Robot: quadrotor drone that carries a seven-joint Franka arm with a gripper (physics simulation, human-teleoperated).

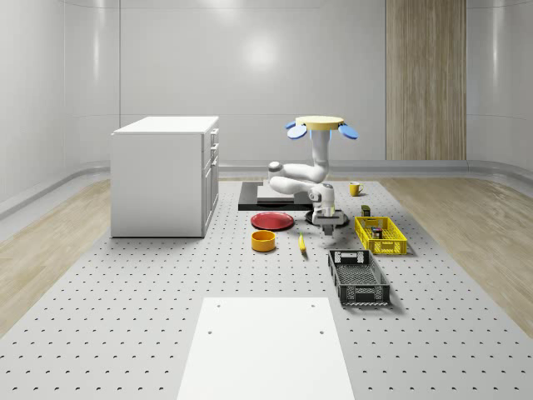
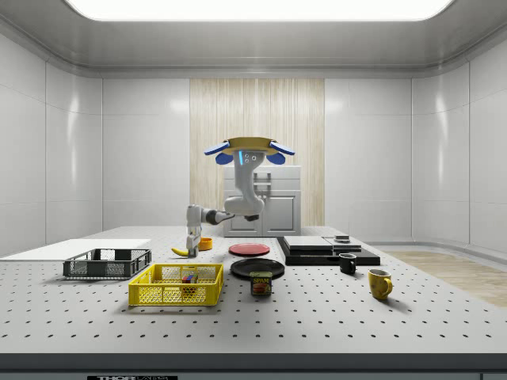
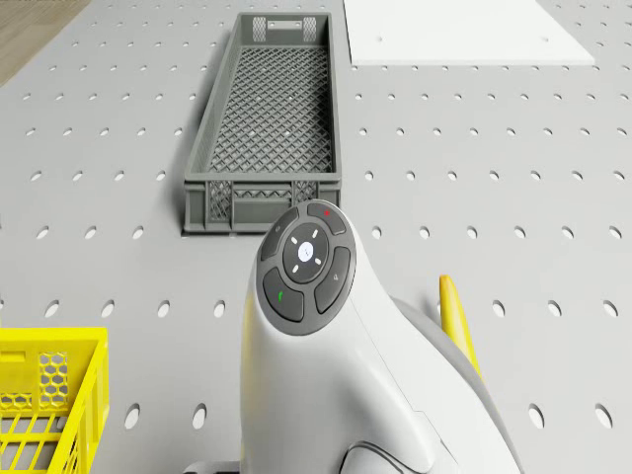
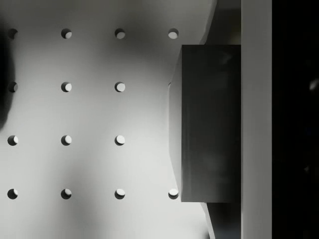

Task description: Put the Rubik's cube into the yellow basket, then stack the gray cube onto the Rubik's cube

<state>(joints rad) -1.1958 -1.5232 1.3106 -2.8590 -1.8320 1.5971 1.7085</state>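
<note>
- Rubik's cube (image 2: 188, 279) already inside yellow basket (image 1: 381, 236); stacking step in hand.
- Drone (image 1: 321, 126) hovering above bench (image 1: 125, 317); pincer (image 1: 328, 220) low, left of basket.
- Pincer clamped on gray cube (image 4: 209, 124).
- Next: carry over basket, lower squarely onto Rubik's cube.

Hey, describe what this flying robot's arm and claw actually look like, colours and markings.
The drone has a flat yellow disc body with blue rotor pods. Its arm is glossy white with rounded segments and grey joints. In the drone view a dark grey round button pad sits on the arm, bearing small red and green marks. The claw looks white and dark grey.
</note>
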